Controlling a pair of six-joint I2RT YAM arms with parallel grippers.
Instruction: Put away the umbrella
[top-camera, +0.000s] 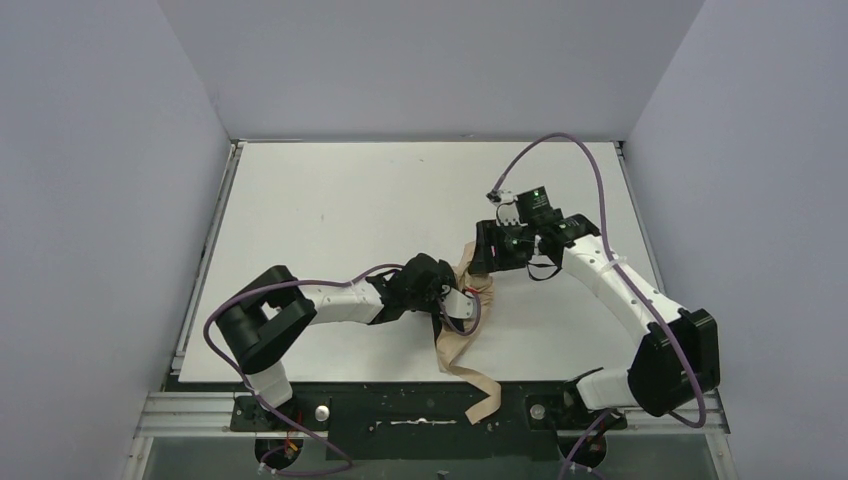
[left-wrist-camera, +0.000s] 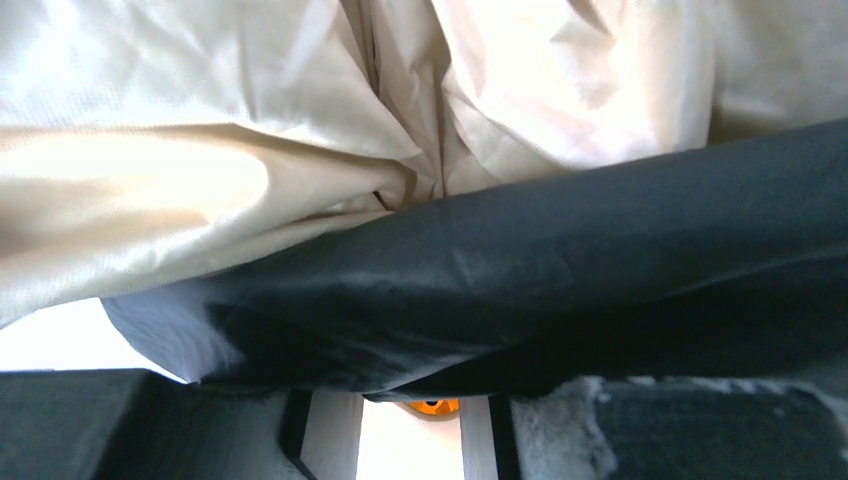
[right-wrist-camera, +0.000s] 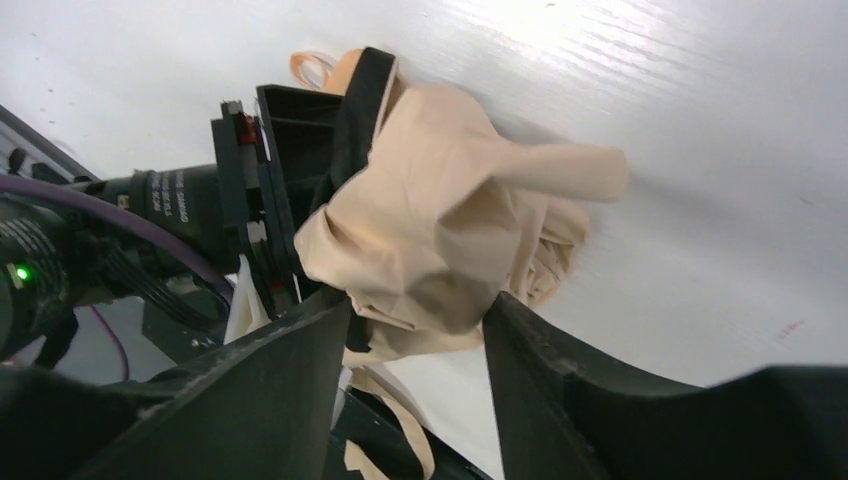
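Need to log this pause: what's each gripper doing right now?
Left gripper: closed on the umbrella.
Right gripper: open, fingers on either side of the umbrella's bunched fabric.

Tan umbrella (right-wrist-camera: 430, 230) on a white counter (top-camera: 330, 200)
The umbrella's fabric was plain tan, unpatterned, with a black band along one edge. The left arm (top-camera: 335, 300) and right arm (top-camera: 610, 285) were white with black joints and carried purple cables (top-camera: 590, 170). The right fingers (right-wrist-camera: 560, 400) were matt black, and a small light (right-wrist-camera: 20, 272) glowed green.
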